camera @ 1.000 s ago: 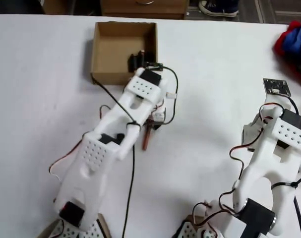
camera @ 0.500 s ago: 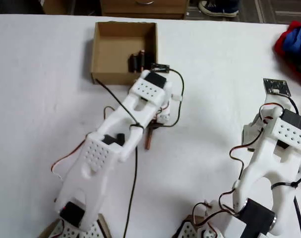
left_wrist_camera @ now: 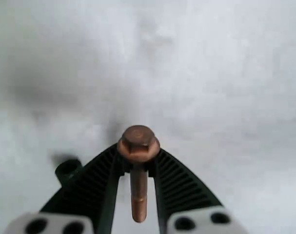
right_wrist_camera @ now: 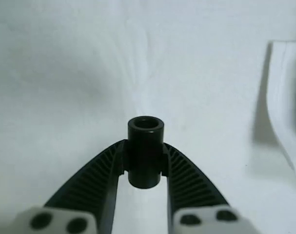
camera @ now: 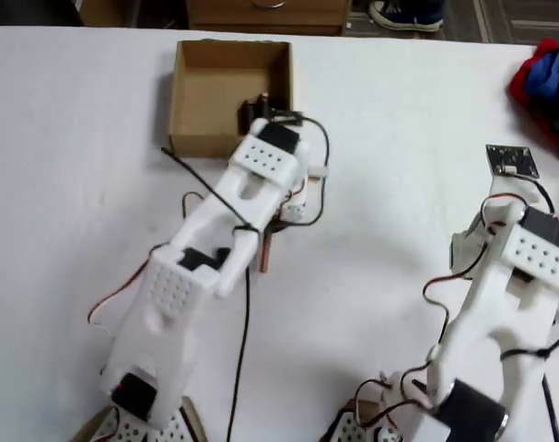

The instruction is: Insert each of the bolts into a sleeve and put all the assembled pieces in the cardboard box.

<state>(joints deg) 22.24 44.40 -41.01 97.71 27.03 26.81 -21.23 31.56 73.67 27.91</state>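
**DESK:** What are you holding?

**OPERATOR:** My left gripper [left_wrist_camera: 138, 155] is clamped on a copper bolt [left_wrist_camera: 138, 144]. It is pinched just under the hex head, and the shank runs back between the fingers toward my wrist. My right gripper [right_wrist_camera: 145, 147] is closed around a black sleeve [right_wrist_camera: 145, 158], with the open bore facing toward the camera. On the high view the two arms sit well apart, and the left arm [camera: 201, 267] is near the cardboard box [camera: 205, 143].

**DESK:** Where could this fail?

**OPERATOR:** At the mating, I judge. The bolt's head leads and its free end points back at me, so the sleeve has to meet it from an awkward side. If the shank catches the sleeve's rim instead of the bore, I expect the bolt to pivot in the pads or slip out. The sleeve is held on its round wall, so a sideways shove could squeeze it free. Either part would roll if it dropped on the white table [camera: 76, 138].

**DESK:** Anything near the box?

**OPERATOR:** It already holds a dark piece with a copper end [camera: 253, 110], against the wall nearest my left arm. That arm hangs just beside the corner with its cables trailing, so a loose swing could shunt the box. A small dark part [left_wrist_camera: 66, 169] also lies on the table close to one left finger. It may be another sleeve, though I cannot tell, and the gripper could knock it away.
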